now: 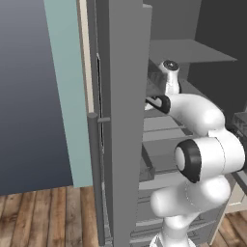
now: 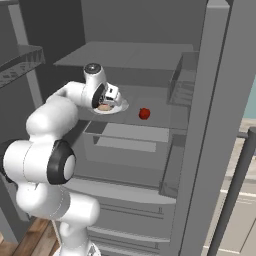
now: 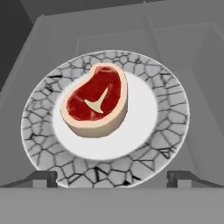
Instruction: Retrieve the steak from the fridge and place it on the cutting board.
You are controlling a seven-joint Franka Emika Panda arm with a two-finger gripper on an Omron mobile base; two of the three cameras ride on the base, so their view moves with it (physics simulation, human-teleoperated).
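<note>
steak [image 3: 96, 101] lies on a plate [image 3: 170, 118] inside the fridge [image 2: 210, 125]. fingers [image 3: 41, 177] spread wide above it. an off-centre descent could nudge the plate.

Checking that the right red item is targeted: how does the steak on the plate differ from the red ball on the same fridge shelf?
The steak is a flat slab with a pale fat rim; the red ball is round and plain glossy red. The steak lies on a plate with a crackle-patterned rim; the ball sits bare on the shelf. The open gripper hangs over the steak; the ball lies off to the side. Both are red, on one shelf.
</note>
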